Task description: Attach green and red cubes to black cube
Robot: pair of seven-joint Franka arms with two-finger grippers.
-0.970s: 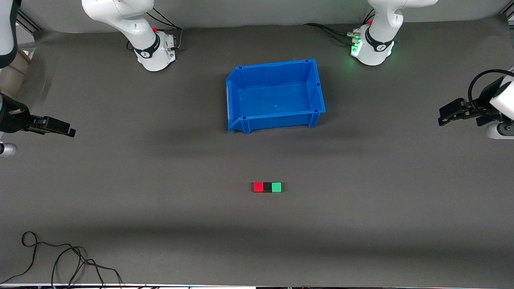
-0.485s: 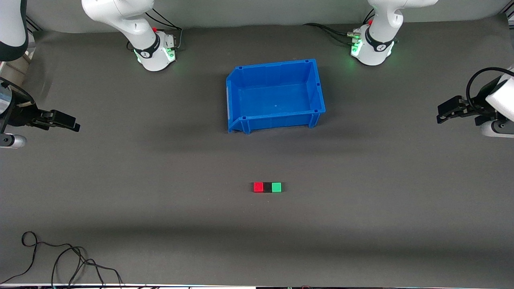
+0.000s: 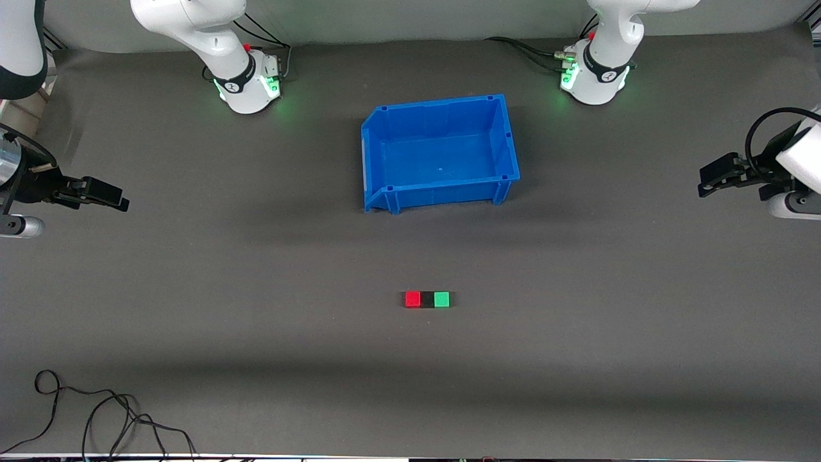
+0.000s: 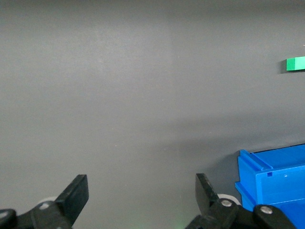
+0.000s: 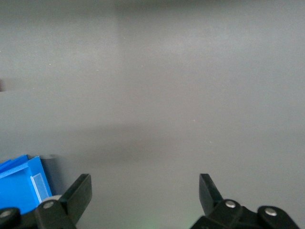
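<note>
Front view, cube row: red cube [image 3: 412,298], black cube [image 3: 427,299] and green cube [image 3: 441,299] lie in one straight line on the counter [image 3: 256,321], black in the middle, red toward the right arm's end, green toward the left arm's end. No gap shows at either joint; each coloured cube appears to touch the black one.
Row position: mid-counter, nearer the front camera than the blue bin [image 3: 507,138], well apart from it.
Blue bin: nothing visible inside.
Right claw [image 3: 118,205]: over the counter at the right arm's end, well apart from the row; its wrist view shows the fingers spread wide, nothing between them.
Left claw [image 3: 702,190]: over the counter at the left arm's end, equally well apart; fingers [image 4: 76,193] spread wide in its wrist view, holding nothing. A corner of the bin and the green cube show farther off there.
Both arms: waiting, clear of the work.
Progress, judged: attachment looks finished, both coloured cubes sit against the black one and neither claw holds anything.
Left to do, judged: nothing apparent. Whether the joints actually hold cannot be told from contact alone.
</note>
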